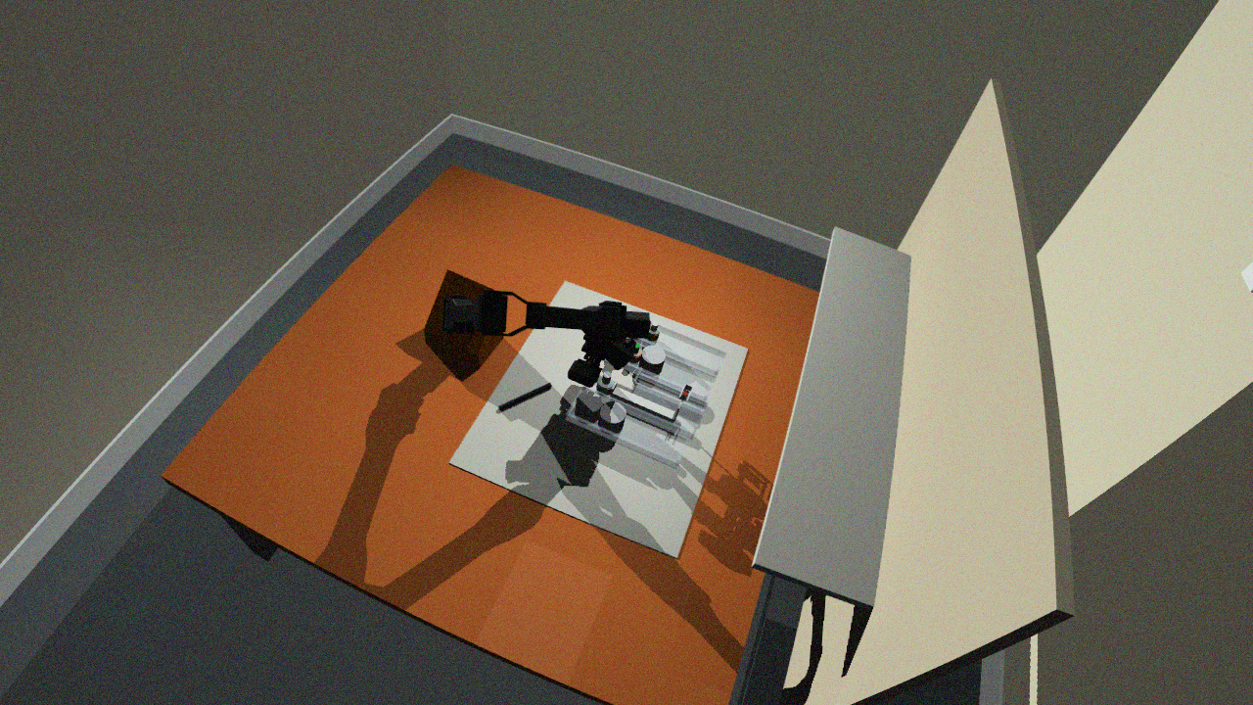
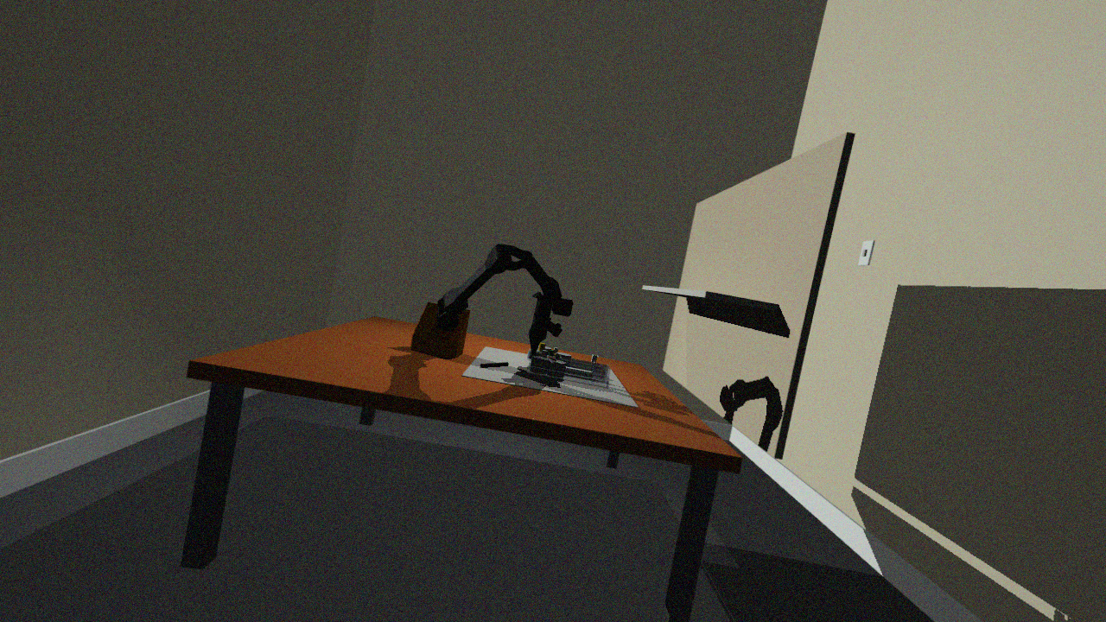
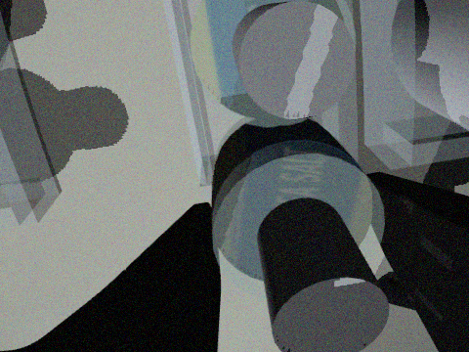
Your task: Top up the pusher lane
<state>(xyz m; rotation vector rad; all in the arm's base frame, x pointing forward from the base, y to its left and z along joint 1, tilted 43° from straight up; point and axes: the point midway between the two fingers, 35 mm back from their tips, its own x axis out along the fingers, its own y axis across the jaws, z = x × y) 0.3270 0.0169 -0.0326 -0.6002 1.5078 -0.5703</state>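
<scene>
Fingers partly open around jar

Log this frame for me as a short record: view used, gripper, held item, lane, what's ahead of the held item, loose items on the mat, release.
view used: mainly wrist
gripper: shut on the held jar
held item: clear bluish jar, black top
lane: clear-walled
ahead of held item: round-topped jar; contact unclear
loose items on mat: black stick on the pale mat
release: not done
</scene>
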